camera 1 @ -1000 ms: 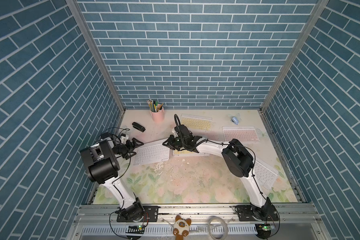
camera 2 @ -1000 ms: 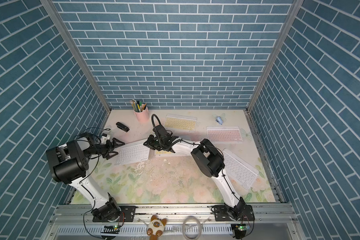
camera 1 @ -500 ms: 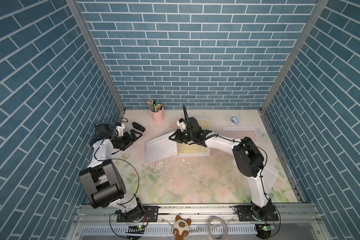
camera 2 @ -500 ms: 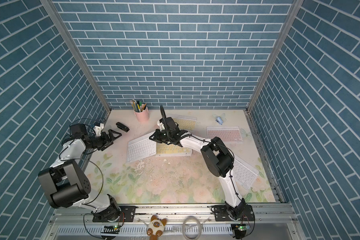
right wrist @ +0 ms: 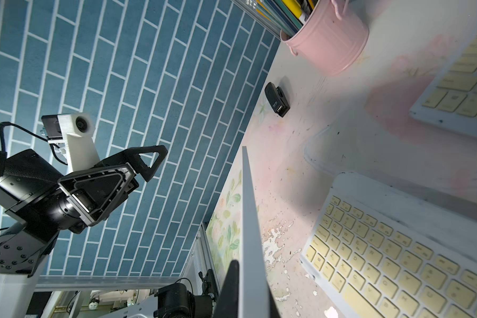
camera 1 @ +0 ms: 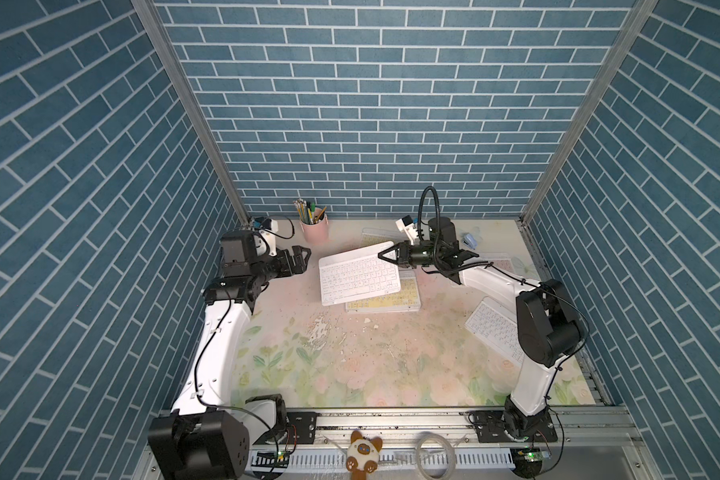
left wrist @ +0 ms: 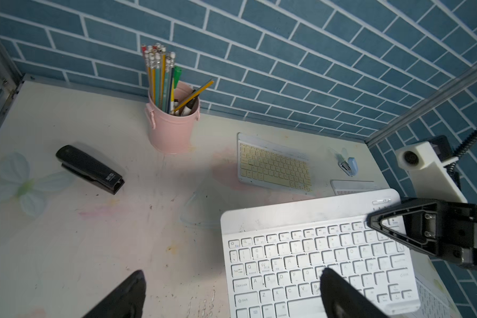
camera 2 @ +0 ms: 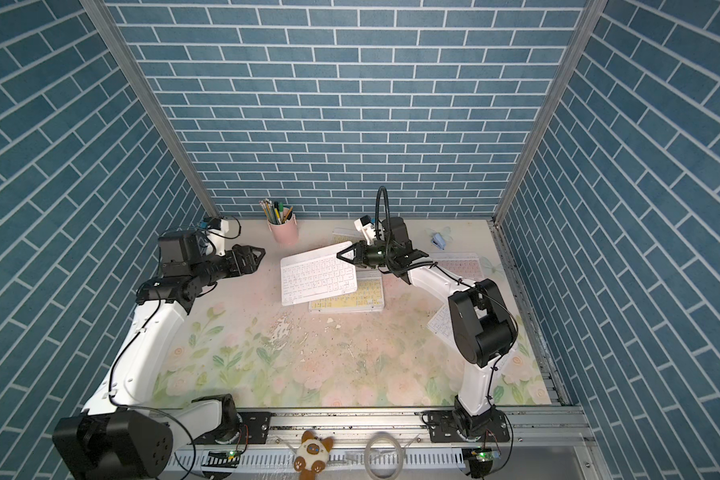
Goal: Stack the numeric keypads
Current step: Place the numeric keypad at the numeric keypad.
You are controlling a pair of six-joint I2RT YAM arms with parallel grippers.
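Blue brick walls ring your flowery bench (camera 1: 350, 365). Nearer its back edge, your right tool (camera 1: 382, 257) pinches the thin white plastic keypad (camera 1: 358, 276) by a short edge, tilted over the yellow-keyed keypad (camera 1: 385, 302). It seems light, stiff and slippery. Your left tool (camera 1: 306, 259) is spread.

Blue brick-pattern walls (camera 1: 371, 104) on three sides — aluminium corner posts (camera 1: 194, 112); floral tabletop (camera 1: 350, 374), paint flaked mid-surface.

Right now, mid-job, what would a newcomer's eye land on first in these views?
The white keypad, pinched at a back corner by the right gripper and tilted over the yellow keypad in the middle. Next, the left gripper hanging open beside it, and the pink pencil cup at the back.
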